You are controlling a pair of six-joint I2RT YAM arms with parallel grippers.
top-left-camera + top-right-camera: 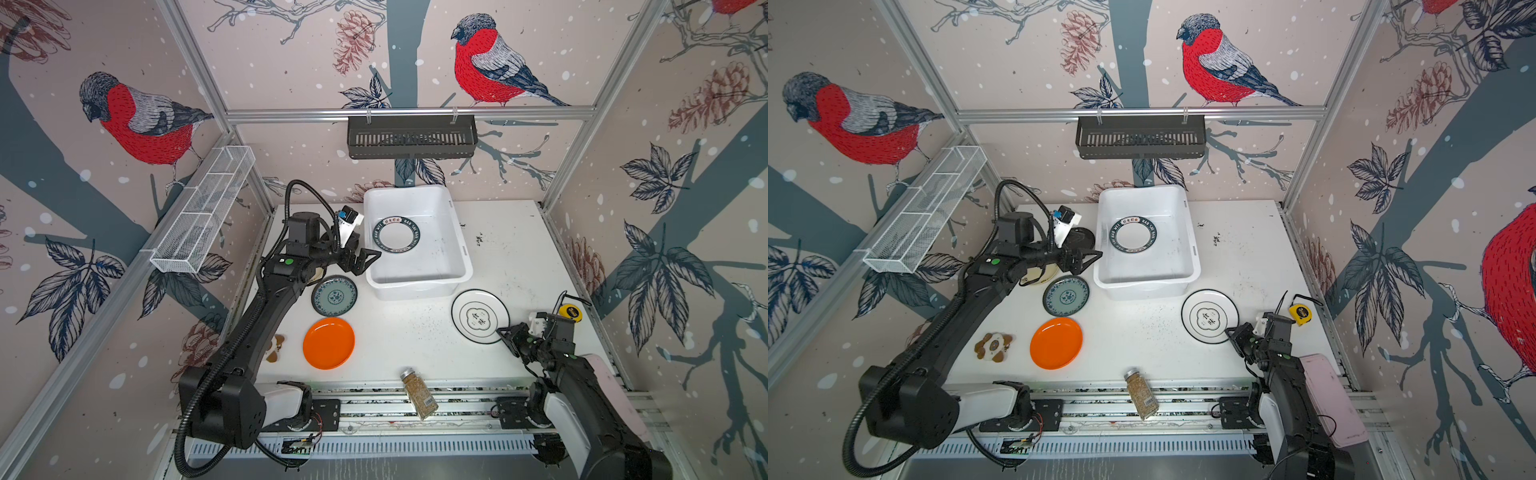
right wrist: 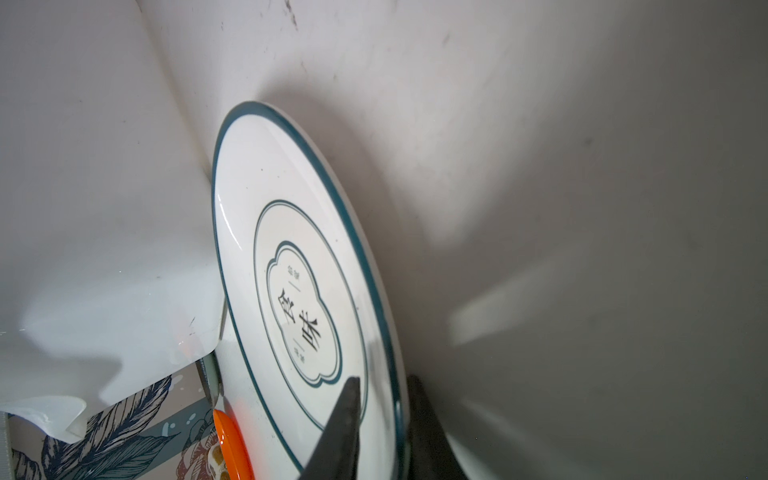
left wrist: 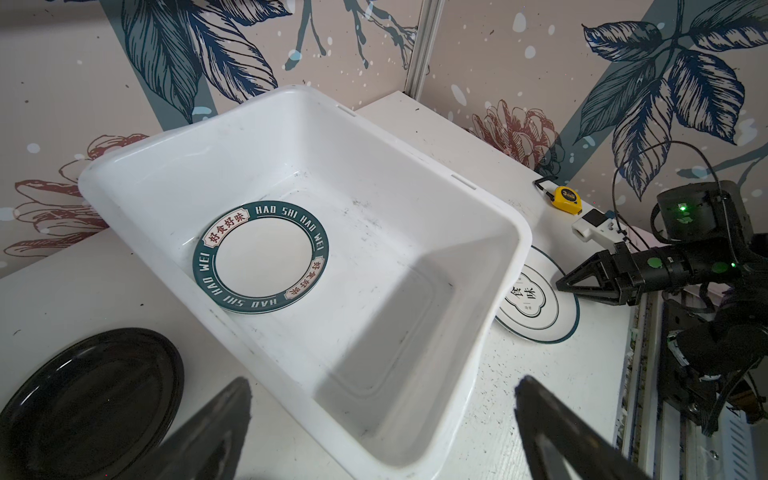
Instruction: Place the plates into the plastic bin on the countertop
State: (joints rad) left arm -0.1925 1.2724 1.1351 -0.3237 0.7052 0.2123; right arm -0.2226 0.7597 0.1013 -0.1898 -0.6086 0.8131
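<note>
The white plastic bin [image 1: 415, 286] [image 1: 1144, 289] [image 3: 511, 232] stands at the back of the countertop [image 1: 415, 332], with a dark lettered-rim plate [image 1: 396, 235] [image 3: 262, 257] lying flat inside. My right gripper [image 1: 500, 332] [image 2: 384, 382] is closing on the rim of the white black-rimmed emblem plate [image 1: 478, 316] [image 2: 291, 291], which lies right of the bin. My left gripper [image 1: 371, 262] [image 3: 384, 382] hangs open and empty at the bin's left front corner. Teal-patterned [image 1: 334, 296], orange [image 1: 328, 343], sunburst [image 1: 993, 346] and black [image 3: 87, 399] plates lie on the left; a cream plate [image 1: 1042, 276] peeks out under the left arm.
A spice jar [image 1: 418, 392] lies at the front edge. A yellow tape measure [image 1: 570, 311] sits by the right arm, a pink flat thing [image 1: 1333, 399] beside its base. A black slotted basket [image 1: 411, 137] and a wire mesh tray [image 1: 203, 208] hang on the walls.
</note>
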